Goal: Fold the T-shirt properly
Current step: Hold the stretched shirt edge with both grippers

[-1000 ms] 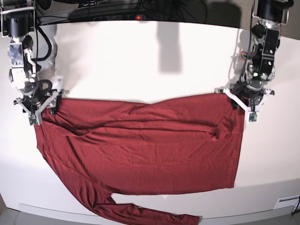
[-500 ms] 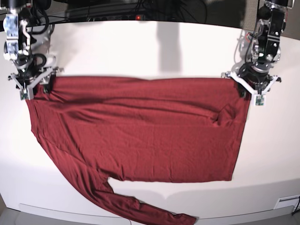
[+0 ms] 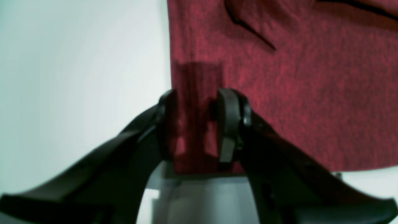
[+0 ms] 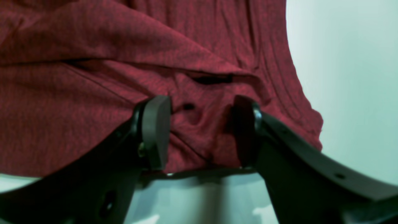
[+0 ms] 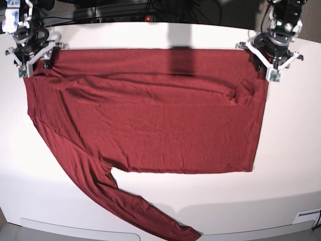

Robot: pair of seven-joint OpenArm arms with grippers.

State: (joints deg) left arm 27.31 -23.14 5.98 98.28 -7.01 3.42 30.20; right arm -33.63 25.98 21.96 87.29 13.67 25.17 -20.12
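Both arms have travelled toward the far edge of the counter since the earlier frames, and the T-shirt's top edge has gone with them, from mid-counter to near the far edge; the cloth between them has gone from slightly bowed to drawn in a straight line.

Left pincer: part open, pressing down on the T-shirt. Left wrist view shows flat maroon fabric lying under and between the two parted black fingers, at the garment's side edge, with bare white counter just beside it. In the base view this pincer sits at the right far corner of the cloth.

Right pincer: fingers stand wider apart, bunched and wrinkled fabric filling the gap between them; pressing down on the cloth near its edge. In the base view it presses on the left far corner.

T-shirt: lies spread on the white counter, body flat and roughly rectangular, top edge taut between the two pincers. Shallow creases run across the upper part, and a small pucker sits below the left pincer. One long sleeve trails diagonally from the lower left of the body toward the near edge of the counter.
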